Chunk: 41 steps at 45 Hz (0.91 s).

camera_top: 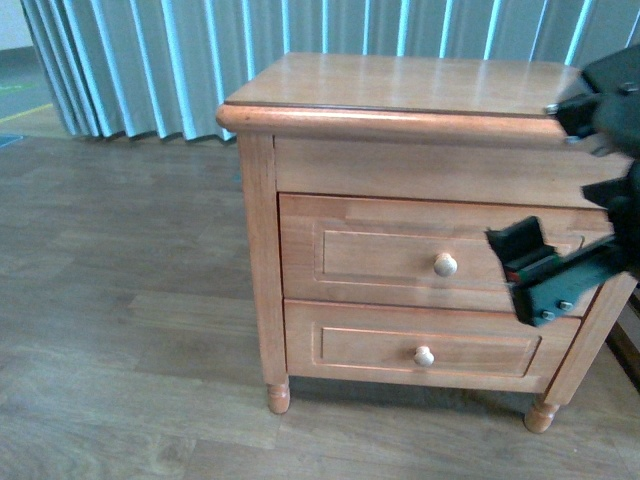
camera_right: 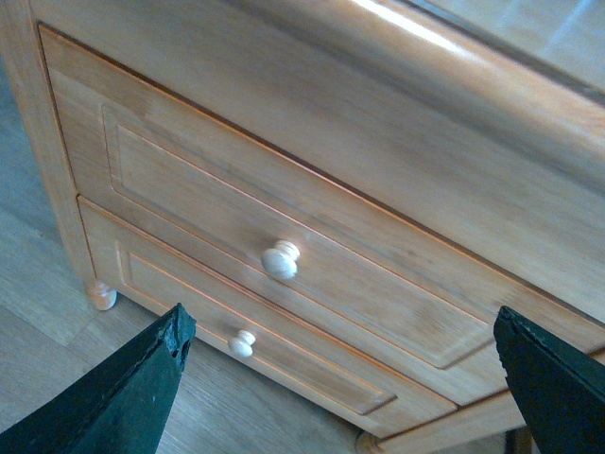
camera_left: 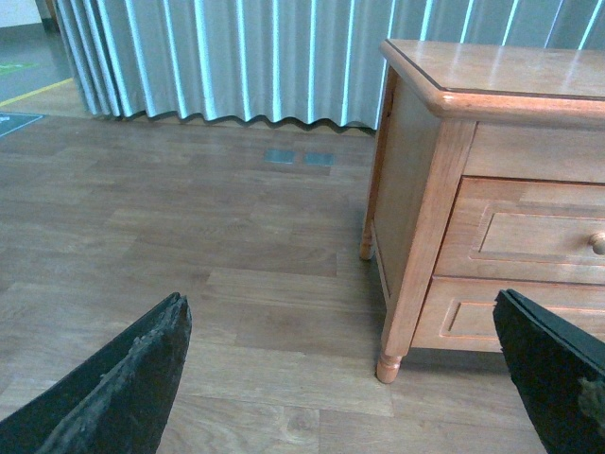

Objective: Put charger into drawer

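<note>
With the drawer shut, I'm drawing my right gripper, fingers spread and empty, back from it.

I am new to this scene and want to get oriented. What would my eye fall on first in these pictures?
First, the wooden nightstand in the middle of the front view, both drawers shut. The upper drawer has a pale round knob. Next, the right gripper, open, hangs in front of that drawer's right end. No charger shows anywhere.
</note>
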Motion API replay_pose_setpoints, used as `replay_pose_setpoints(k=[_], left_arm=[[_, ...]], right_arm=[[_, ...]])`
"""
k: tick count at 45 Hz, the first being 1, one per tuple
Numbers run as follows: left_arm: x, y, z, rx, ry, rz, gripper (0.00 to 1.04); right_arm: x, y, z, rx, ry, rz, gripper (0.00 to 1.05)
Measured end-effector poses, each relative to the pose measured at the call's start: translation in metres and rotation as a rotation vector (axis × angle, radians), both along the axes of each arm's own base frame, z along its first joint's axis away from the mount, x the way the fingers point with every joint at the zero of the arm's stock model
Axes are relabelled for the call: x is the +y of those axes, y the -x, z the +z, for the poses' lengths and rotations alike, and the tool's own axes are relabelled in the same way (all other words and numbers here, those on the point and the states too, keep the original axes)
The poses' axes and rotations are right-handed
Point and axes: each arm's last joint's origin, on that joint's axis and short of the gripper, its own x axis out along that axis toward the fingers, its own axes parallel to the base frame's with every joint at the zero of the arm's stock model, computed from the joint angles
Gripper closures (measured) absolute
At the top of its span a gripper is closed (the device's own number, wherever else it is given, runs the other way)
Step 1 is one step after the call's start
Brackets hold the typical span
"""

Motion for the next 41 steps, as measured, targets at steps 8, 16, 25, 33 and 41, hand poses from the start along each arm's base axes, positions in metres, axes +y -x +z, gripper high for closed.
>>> replay_pose_setpoints(k=[8,16,25,33,41], left_arm=[[0.000,0.000,0.000,0.000,0.000,0.000,0.06],[0.000,0.000,0.000,0.000,0.000,0.000,0.06],[0.000,0.000,0.000,0.000,0.000,0.000,0.06],[0.000,0.000,0.000,0.000,0.000,0.000,0.06],[0.000,0.000,0.000,0.000,0.000,0.000,0.06]], right_arm=[[-0.028,0.036,0.021,-0.022,-0.025,-0.024,0.08],[-0.049,0.066,0.038,-0.042,-0.059,-0.053,0.08],[-0.069,0.099,0.054,-0.070,-0.109,-0.079,0.08],[-0.091,0.124,0.059,-0.110,-0.160,-0.196,0.08],[-0.092,0.125,0.059,-0.110,-0.168,-0.200,0.08]])
